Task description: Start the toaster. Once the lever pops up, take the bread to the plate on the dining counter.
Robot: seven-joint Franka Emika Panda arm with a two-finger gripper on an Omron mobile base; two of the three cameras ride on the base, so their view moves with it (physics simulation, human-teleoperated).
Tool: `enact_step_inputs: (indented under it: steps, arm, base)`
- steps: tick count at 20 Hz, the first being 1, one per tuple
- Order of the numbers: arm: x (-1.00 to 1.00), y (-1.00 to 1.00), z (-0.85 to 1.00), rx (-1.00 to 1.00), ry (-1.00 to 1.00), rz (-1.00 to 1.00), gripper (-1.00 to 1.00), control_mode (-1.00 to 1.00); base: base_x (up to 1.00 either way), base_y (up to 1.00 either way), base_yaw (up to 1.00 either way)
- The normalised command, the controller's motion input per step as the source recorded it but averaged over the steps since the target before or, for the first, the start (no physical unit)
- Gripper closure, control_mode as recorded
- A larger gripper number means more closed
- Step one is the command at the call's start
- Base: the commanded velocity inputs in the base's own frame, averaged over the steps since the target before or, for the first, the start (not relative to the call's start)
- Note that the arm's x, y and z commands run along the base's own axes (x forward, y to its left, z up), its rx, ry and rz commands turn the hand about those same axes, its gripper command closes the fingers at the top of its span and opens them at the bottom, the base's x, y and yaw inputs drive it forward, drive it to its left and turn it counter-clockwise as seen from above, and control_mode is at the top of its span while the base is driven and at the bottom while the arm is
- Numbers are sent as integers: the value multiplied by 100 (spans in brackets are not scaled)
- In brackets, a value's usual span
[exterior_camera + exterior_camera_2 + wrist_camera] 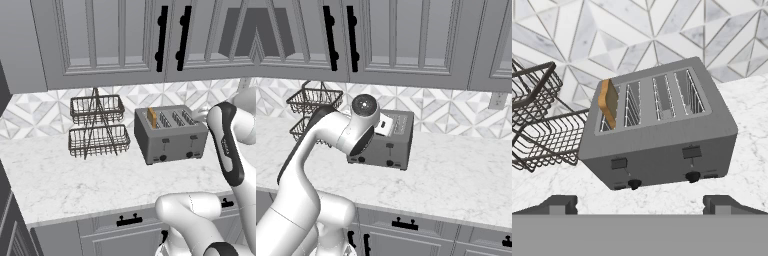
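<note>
Grey metal toaster (pixel 171 133) stands on the marble surface (pixel 75 180), just right of a two-tier wire rack (pixel 97 126). Bread (pixel 608 103) sticks up out of the leftmost slot, so the levers look not yet pressed. From the hand view, the tool (pixel 640 202) hovers in front of the toaster with its tips spread wide apart and nothing between them. Two levers show on the front face; the left lever (pixel 619 163) sits under the bread's slot and is probably the one to push. To do this well, line one tip over that lever, come in square to the face, then press straight down until it latches, without nudging the toaster back toward the wall.
</note>
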Motion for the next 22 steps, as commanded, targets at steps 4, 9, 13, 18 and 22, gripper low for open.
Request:
enact_step_inputs:
  steps: [4,9,13,18,22]
  arm:
    - [0,0,0,0,0,0,-100,-100]
    - [0,0,0,0,0,0,-100,-100]
    - [0,0,0,0,0,0,-100,-100]
    - [0,0,0,0,0,0,-100,-100]
    - [0,0,0,0,0,0,-100,-100]
  base:
    - [0,0,0]
    - [0,0,0]
    - [0,0,0]
    - [0,0,0]
    - [0,0,0]
